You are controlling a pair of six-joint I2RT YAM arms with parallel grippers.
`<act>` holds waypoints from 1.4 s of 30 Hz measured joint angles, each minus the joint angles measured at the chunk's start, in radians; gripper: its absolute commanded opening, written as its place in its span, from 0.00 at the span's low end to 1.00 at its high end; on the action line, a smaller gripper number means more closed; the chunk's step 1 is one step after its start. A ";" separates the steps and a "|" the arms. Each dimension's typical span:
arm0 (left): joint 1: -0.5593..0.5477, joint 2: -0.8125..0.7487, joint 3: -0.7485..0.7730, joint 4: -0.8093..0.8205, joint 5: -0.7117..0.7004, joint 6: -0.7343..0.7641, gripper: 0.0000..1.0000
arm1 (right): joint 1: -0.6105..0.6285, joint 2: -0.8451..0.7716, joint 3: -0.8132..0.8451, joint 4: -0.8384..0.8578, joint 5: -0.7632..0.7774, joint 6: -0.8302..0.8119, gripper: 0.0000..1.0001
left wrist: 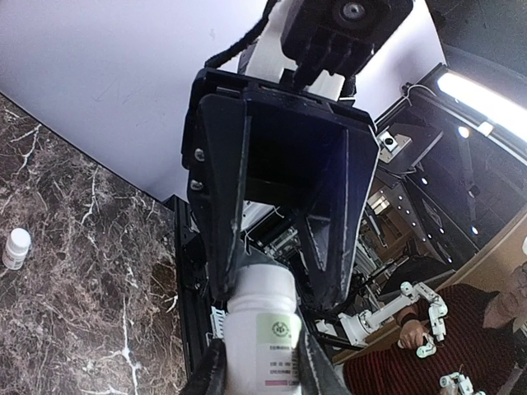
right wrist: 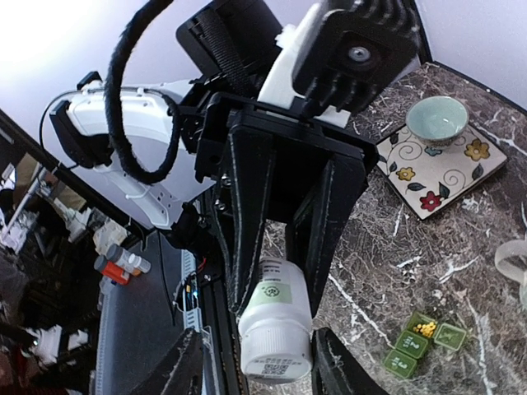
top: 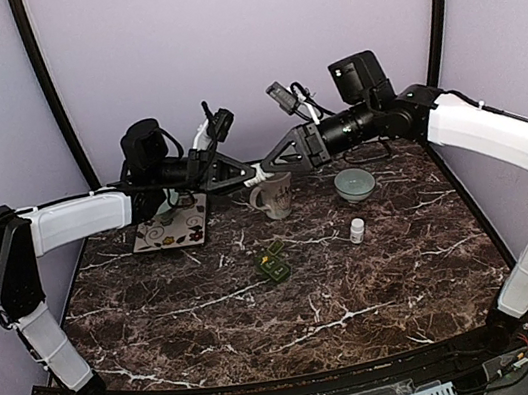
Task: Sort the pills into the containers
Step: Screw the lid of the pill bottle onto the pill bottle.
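Note:
A white pill bottle (top: 259, 172) with a green label hangs in the air at the back middle, between both grippers. My left gripper (top: 243, 173) is shut on its body; in the left wrist view the bottle (left wrist: 263, 329) sits tight between the fingers (left wrist: 210, 366). My right gripper (right wrist: 259, 366) faces it. Its fingers stand either side of the ribbed cap end of the bottle (right wrist: 276, 329), with a small gap on each side. A green pill organizer (top: 274, 262) lies mid-table, with yellow pills in one open compartment (right wrist: 423, 327).
A small white bottle (top: 357, 231) stands right of the organizer. A mug (top: 274, 196) and a teal bowl (top: 354, 183) sit at the back. A floral tile (top: 172, 227) at back left carries a small bowl (right wrist: 438, 119).

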 measured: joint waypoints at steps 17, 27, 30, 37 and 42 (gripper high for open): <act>0.001 0.014 0.000 0.013 0.014 0.002 0.02 | 0.014 0.048 0.042 -0.056 0.016 -0.013 0.14; 0.005 -0.039 0.023 -0.208 -0.054 0.219 0.02 | -0.005 0.064 0.016 0.045 -0.052 0.160 0.09; 0.007 -0.067 0.023 -0.260 -0.101 0.273 0.02 | -0.020 0.074 -0.019 0.157 -0.100 0.282 0.09; 0.002 -0.130 0.019 -0.383 -0.246 0.426 0.05 | -0.046 0.107 -0.075 0.388 -0.169 0.552 0.05; -0.045 -0.200 0.020 -0.505 -0.414 0.611 0.05 | -0.055 0.118 -0.078 0.436 -0.209 0.665 0.02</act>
